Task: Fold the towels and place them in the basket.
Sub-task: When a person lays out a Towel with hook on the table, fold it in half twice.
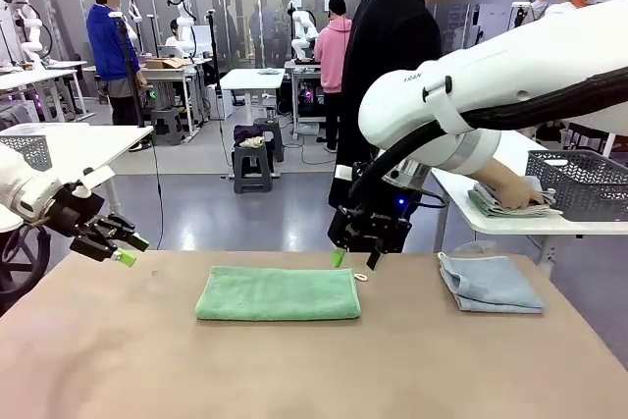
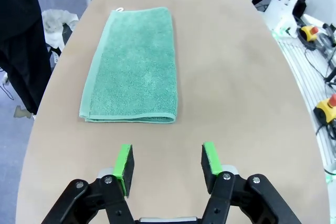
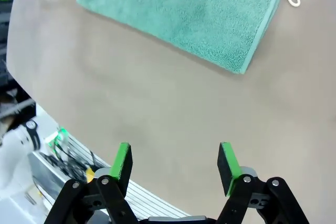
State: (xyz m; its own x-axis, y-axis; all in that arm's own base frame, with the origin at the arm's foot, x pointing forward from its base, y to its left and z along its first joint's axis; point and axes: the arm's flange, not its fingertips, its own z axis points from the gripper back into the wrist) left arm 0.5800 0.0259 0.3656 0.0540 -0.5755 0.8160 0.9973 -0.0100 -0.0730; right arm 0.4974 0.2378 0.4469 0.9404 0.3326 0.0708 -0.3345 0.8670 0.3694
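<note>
Green towel [image 1: 278,293] lying flat at the middle of the brown table [image 1: 294,370], folded into a long double-layered strip, with its hanging loop [image 1: 361,277] at the far right corner. A blue-grey towel [image 1: 489,282], also folded, sits well apart from it near the table's right edge. The dark basket [image 1: 589,188] stands on a separate white table beyond the right end, where a person's hand [image 1: 512,193] rests on a stack of folded cloths just beside it.

The left gripper [image 1: 132,247] hovers above the table off the green towel's left end, jaws apart and empty. The right gripper [image 1: 355,260] hangs high above the table on the near side of the towel's right end, away from the loop, jaws likewise apart and holding nothing.

Judged from this layout, the next fold carries three risks. A pinch that catches only the upper layer would peel the existing fold open instead of doubling the strip. Unequal grips at the two ends would drag the cloth skewed across the table. Both arms closing toward the middle of so short a strip could bring the grippers into contact. A later carry to the basket passes near the person's hand, and a loose grip could let the folded towel sag open on the way.
</note>
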